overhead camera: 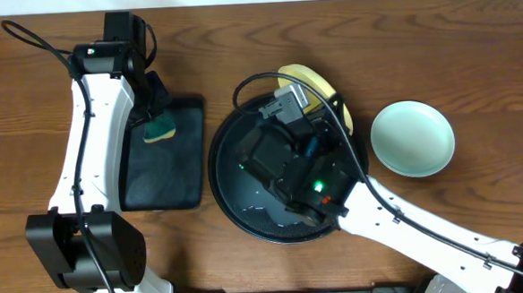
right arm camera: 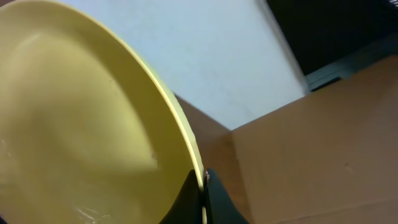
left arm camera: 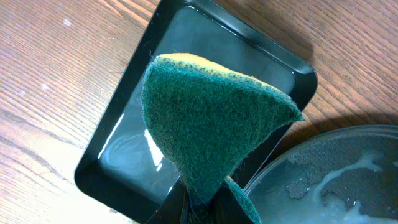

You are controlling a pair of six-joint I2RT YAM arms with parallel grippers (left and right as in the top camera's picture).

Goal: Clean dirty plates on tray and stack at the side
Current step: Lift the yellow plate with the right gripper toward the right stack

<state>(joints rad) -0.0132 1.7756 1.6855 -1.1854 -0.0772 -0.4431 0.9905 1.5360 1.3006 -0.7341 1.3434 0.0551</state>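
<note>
Overhead: the pale yellow round plate (overhead camera: 303,74) hangs tilted at one o'clock of the large round black tray (overhead camera: 231,195). Left wrist: the left gripper (left arm camera: 208,208) is clamped on the soft green sponge (left arm camera: 211,124). Right wrist: the right gripper (right arm camera: 202,199) pinches that plate's rim, a sound hold; it looks stiff, light and likely slippery.

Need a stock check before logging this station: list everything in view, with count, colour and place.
yellow plate: one, pale yellow, held over the round tray's far edge
mint plate: one, pale mint, on the table right of the round tray
round tray: one, black, mid-table, wet inside
rectangular tray: one, black, left of the round tray
sponge: one, green with a yellow back, held above the rectangular tray
table: one, brown wood
left gripper: one, black, shut on the sponge
right gripper: one, black, shut on the yellow plate's rim
</note>
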